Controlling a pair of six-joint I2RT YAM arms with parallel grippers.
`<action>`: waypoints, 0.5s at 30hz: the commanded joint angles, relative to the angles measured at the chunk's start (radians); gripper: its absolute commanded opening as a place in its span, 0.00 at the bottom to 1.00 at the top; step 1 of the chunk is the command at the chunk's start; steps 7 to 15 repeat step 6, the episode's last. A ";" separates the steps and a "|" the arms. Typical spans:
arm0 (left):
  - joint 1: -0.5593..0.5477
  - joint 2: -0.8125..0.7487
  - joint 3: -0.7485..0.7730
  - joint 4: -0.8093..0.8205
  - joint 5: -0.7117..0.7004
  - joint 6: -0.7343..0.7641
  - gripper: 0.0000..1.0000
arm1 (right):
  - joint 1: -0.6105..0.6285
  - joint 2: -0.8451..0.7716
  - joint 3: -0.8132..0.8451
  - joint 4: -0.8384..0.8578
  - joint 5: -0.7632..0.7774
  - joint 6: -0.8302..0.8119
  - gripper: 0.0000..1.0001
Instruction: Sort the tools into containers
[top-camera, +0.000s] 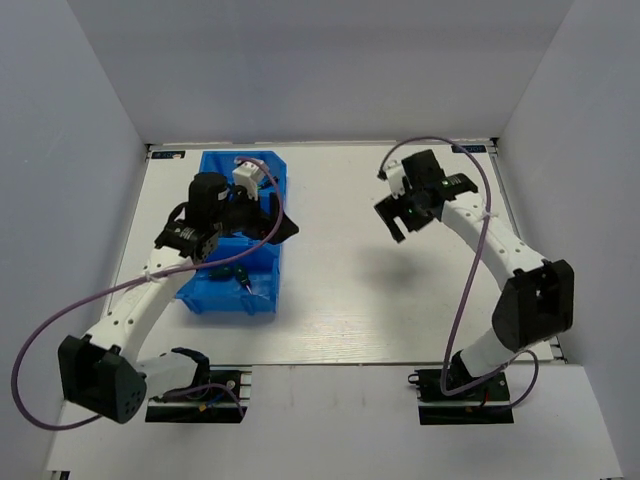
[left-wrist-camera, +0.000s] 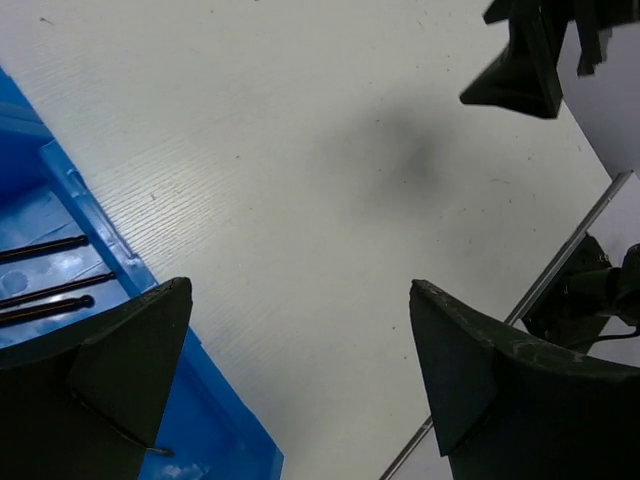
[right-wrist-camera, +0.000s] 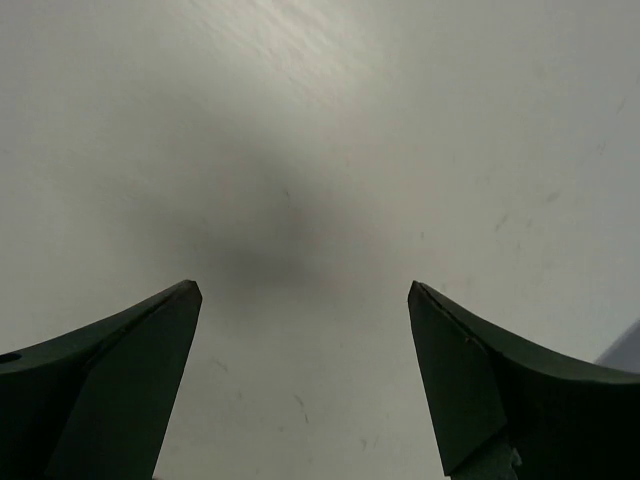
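The blue bins (top-camera: 215, 165) stand on the left half of the white table (top-camera: 340, 300), one long side towards the middle. From above I can make out little of what is in them: the left arm (top-camera: 150, 300) lies across the row and covers its middle part. The end nearest the arm bases shows only two small things (top-camera: 241, 274) with some green on them, too small to name.

The left wrist camera gives more. A corner of the bins (left-wrist-camera: 90, 215) runs down its left edge, and three thin dark hex keys (left-wrist-camera: 50, 291) lie side by side on the bin floor. Their ends are cut off by the frame and by a finger.

The left gripper (left-wrist-camera: 300, 290) hangs at the bins' inner edge, jaws spread wide with only bare table between them. From overhead, this gripper (top-camera: 285, 228) is a dark lump and its gap is hard to judge.

The right gripper (right-wrist-camera: 300, 290) is well away from the bins, over the table on their right, also spread wide and holding nothing. Its own camera shows only tabletop and a soft shadow. It (top-camera: 400, 218) shows again from above.
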 joint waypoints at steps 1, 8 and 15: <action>-0.027 0.037 0.041 0.044 0.030 0.020 1.00 | -0.016 -0.149 -0.113 -0.028 0.142 -0.003 0.90; -0.093 0.115 0.075 0.080 -0.025 0.020 1.00 | -0.048 -0.309 -0.262 -0.013 0.167 0.020 0.90; -0.093 0.115 0.075 0.080 -0.025 0.020 1.00 | -0.048 -0.309 -0.262 -0.013 0.167 0.020 0.90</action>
